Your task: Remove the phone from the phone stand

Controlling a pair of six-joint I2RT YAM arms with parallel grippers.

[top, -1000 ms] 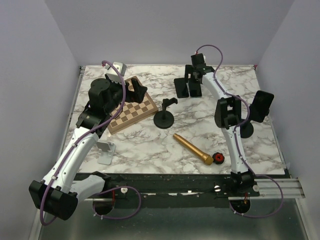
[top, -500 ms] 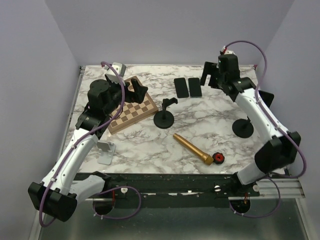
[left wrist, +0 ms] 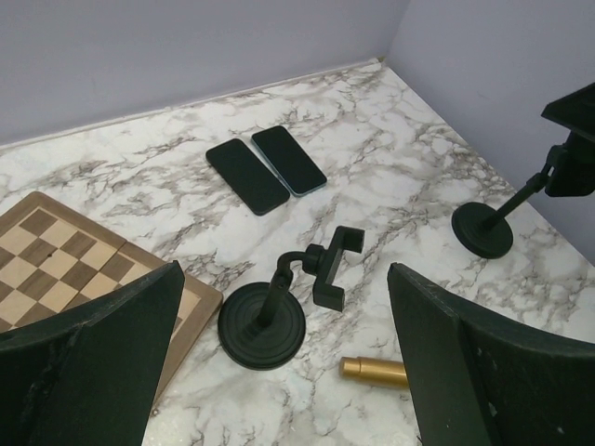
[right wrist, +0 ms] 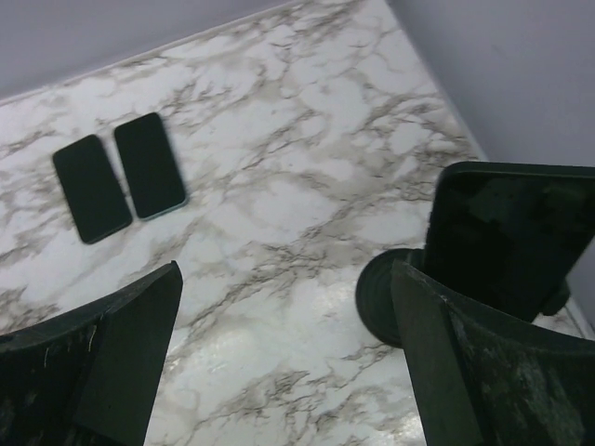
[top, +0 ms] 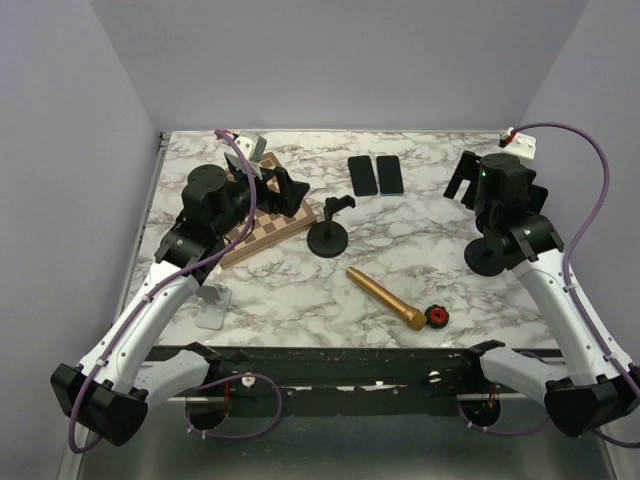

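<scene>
A black phone (right wrist: 511, 232) stands clamped upright in a black phone stand (right wrist: 395, 297) at the right side of the table. In the top view the stand's round base (top: 487, 258) and the phone's right edge show; my right arm hides the rest. My right gripper (right wrist: 288, 358) is open and empty, hovering just left of the phone, and it also shows in the top view (top: 463, 180). My left gripper (left wrist: 288, 362) is open and empty above the chessboard's right edge, seen in the top view (top: 280, 190). From the left wrist view the stand (left wrist: 483, 228) is far right.
An empty black phone stand (top: 328, 228) is mid-table. Two dark phones (top: 363, 175) (top: 389, 173) lie flat at the back. A chessboard (top: 265, 228) lies at left, with a gold cylinder (top: 385, 297), a red-and-black knob (top: 437, 316) and a small silver holder (top: 213, 305) near the front.
My right arm has swung from over the two flat phones at the back to the right side, beside the phone on its stand. My left gripper has shifted slightly right.
</scene>
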